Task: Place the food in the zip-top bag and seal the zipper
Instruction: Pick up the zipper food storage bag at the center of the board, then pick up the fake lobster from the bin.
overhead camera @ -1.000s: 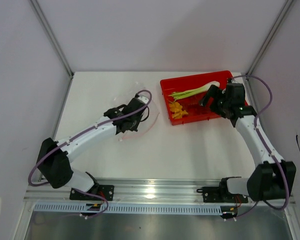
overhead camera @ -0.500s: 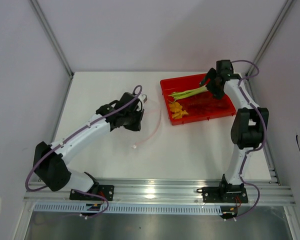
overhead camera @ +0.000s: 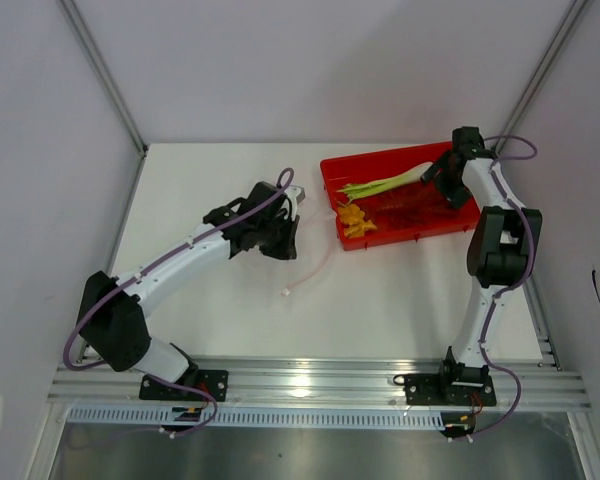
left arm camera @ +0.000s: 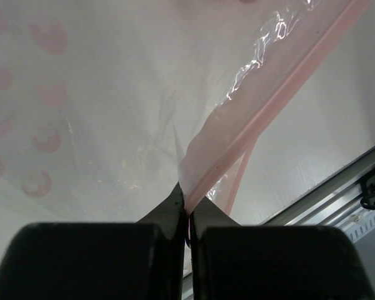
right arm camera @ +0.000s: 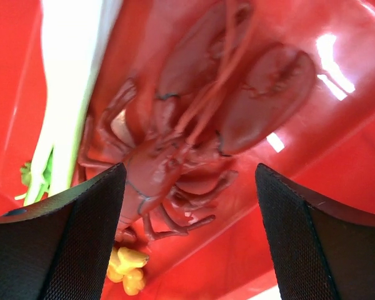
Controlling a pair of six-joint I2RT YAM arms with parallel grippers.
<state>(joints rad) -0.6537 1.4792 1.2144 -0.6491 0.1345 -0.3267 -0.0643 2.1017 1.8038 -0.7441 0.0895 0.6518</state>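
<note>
Zip-top bag (overhead camera: pixel 305 240) and food are well apart on the white table (overhead camera: pixel 380 300), which fills the middle of the overhead view; the left arm (overhead camera: pixel 170 265) reaches from the lower left toward the centre, while the right arm (overhead camera: pixel 500 250) rises along the right edge and bends over the upper right; the red tray (overhead camera: pixel 420 232) sits in the upper right of the table and holds all three pieces of food; the bag, clear and floppy, is just left of centre, apart from the tray, its film trailing from the claw toward the lower middle of the frame.

The left claw (left arm camera: pixel 186 206) is pinched tight on the bag's mouth edge, with the film spreading away above its fingertips; the right claw (right arm camera: pixel 189 172) hangs over the tray with its jaws wide, one finger on either side of the dark red lobster (right arm camera: pixel 175 156) and neither touching it, so far as I can see; the pale green-and-white stalk (overhead camera: pixel 380 185) lies along the tray's far side, tilted up toward the right, just beside the lobster; the yellow-orange cluster (overhead camera: pixel 353 220) rests in the tray's near left corner, below the stalk's leafy end; the zipper (left arm camera: pixel 281 81), a thin pinkish strip, runs from the left claw's tips up to the upper right of the wrist view.
</note>
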